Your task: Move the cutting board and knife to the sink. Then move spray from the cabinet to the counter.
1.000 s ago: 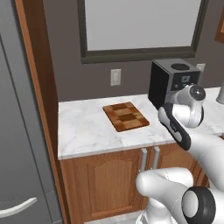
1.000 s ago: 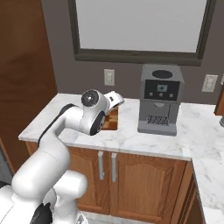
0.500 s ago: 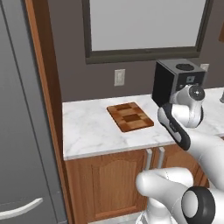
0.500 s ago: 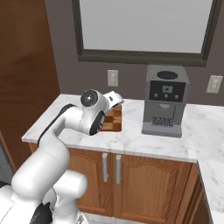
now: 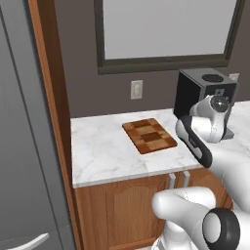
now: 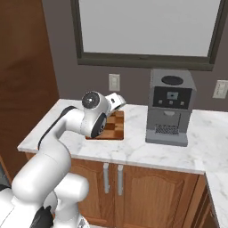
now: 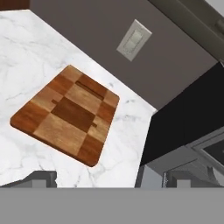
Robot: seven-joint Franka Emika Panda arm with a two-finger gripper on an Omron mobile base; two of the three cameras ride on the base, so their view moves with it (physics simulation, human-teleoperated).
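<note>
Arm poised over the counter (image 5: 102, 151), fingers spread wide with nothing between them.

From the hand view the cutting board (image 7: 68, 113) lies flat on the marble ahead of the two finger tips (image 7: 41, 178), nearer the one at the lower left, clear of both, and a wall outlet (image 7: 134, 40) sits on the grey wall beyond it. That view also catches the dark flank of the coffee machine (image 7: 188, 127) past the other tip. The left base view shows the whole board (image 5: 149, 135) bare on the counter, just beside the bent forearm. The right base view has the arm's elbow covering part of the board (image 6: 116, 127), with the coffee machine (image 6: 170, 107) standing well apart on the marble.
</note>
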